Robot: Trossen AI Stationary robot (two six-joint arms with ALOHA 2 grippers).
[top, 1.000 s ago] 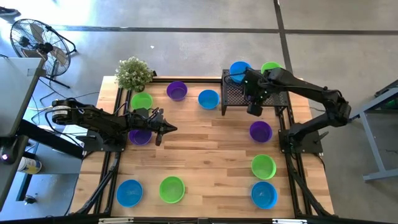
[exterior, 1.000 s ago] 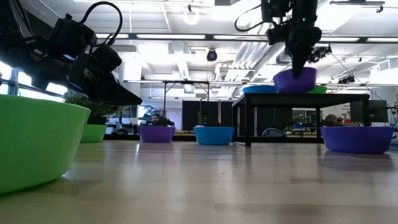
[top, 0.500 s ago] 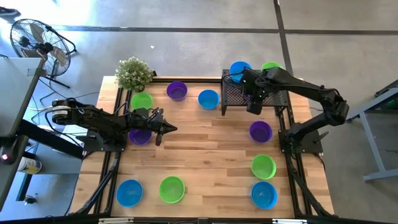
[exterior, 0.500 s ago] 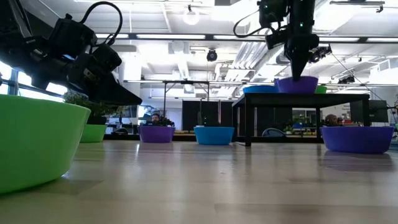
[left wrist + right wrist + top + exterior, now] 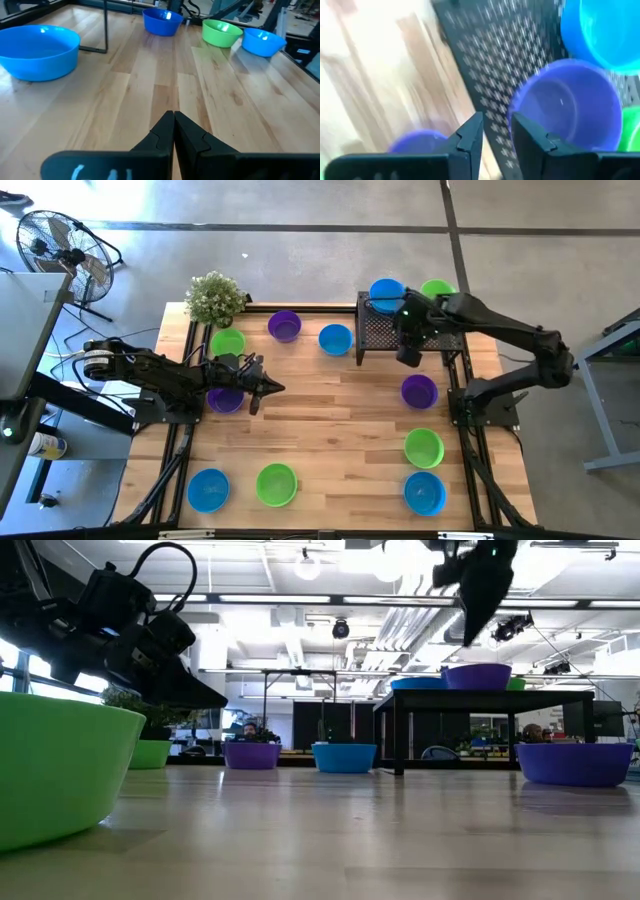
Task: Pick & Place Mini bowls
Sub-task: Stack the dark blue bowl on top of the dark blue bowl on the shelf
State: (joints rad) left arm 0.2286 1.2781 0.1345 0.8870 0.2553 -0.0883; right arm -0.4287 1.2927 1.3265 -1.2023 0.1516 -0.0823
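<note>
At upper right, the right hand (image 5: 483,600) hangs narrowly parted, empty, directly above the purple bowl (image 5: 478,676) on the mesh stand (image 5: 378,332).

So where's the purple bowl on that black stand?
The purple bowl sits on the black mesh stand at the table's far right, beside a blue bowl, just below the right hand.

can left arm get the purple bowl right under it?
Probably yes. The left claw, shut, hangs just past the purple bowl beneath its arm; nothing else crowds it, though it must back up and open first.
</note>
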